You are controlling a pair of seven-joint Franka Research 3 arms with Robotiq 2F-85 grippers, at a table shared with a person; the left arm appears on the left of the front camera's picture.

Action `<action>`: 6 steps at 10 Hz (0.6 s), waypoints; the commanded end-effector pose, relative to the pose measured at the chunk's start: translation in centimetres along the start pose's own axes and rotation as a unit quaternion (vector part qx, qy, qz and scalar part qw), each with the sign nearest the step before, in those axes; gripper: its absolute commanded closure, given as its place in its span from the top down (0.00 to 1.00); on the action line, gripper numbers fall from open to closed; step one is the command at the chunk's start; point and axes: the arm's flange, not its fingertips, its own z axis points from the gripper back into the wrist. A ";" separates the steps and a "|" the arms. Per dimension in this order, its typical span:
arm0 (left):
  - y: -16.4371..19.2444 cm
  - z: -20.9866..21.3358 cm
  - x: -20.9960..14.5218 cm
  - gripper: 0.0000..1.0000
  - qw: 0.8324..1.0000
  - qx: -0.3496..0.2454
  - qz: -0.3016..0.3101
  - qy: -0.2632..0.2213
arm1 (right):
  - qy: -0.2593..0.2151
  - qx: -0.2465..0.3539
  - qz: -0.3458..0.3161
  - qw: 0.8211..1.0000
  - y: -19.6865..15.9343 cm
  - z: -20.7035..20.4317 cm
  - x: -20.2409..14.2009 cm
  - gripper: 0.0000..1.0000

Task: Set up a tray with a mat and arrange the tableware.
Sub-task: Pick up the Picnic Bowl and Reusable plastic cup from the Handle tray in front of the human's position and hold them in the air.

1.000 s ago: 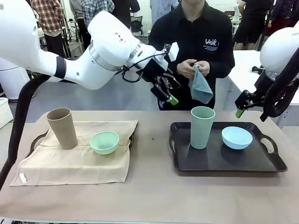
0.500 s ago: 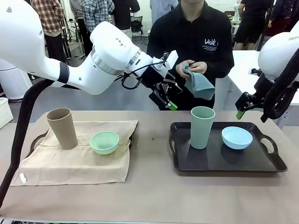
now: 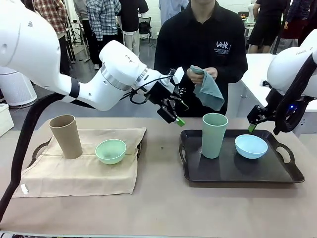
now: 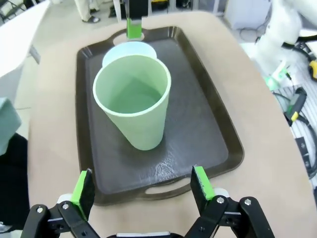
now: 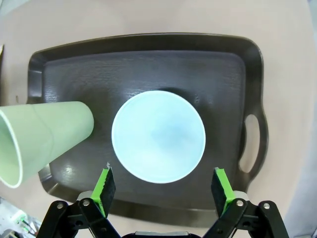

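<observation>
Front view: we see the left gripper [image 3: 177,117] wide open and empty, hovering above the table [image 3: 163,208] just left of the dark tray [image 3: 242,181]. We see the right gripper [image 3: 252,124] wide open and empty too, over that tray's far right side. On the bare tray the pale green cup [image 3: 214,135] and light blue bowl [image 3: 251,146] stand apart. On the beige mat [image 3: 79,173], which covers the other tray [image 3: 39,148], sit the tan cup [image 3: 66,136] and mint bowl [image 3: 110,150]. The person's hands [image 3: 200,74] hold a blue-grey cloth [image 3: 212,94].

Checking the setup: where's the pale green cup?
In the front view, the cup stands upright on the dark tray, right of centre, left of the blue bowl.
</observation>
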 end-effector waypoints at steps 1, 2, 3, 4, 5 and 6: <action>0.9 -1.4 0.6 1.00 0.998 -0.015 0.026 -0.049 | -0.012 -0.013 0.010 1.000 -0.6 -1.7 0.5 1.00; 1.0 -2.8 1.0 1.00 0.998 -0.020 0.028 -0.057 | -0.010 -0.018 0.016 1.000 -0.7 -2.2 0.6 1.00; 0.9 -4.1 1.6 1.00 0.998 -0.027 0.029 -0.050 | -0.012 -0.021 0.016 1.000 -0.7 -2.4 0.7 1.00; 0.9 -5.2 2.0 1.00 0.998 -0.037 0.026 -0.041 | -0.012 -0.022 0.017 1.000 -0.8 -2.5 0.7 1.00; 0.9 -6.0 2.1 1.00 0.998 -0.049 0.032 -0.022 | -0.012 -0.023 0.015 1.000 -0.8 -2.4 0.7 1.00; 0.8 -5.5 2.3 1.00 0.998 -0.057 0.038 -0.001 | -0.003 -0.007 0.006 1.000 -0.5 -2.2 0.6 1.00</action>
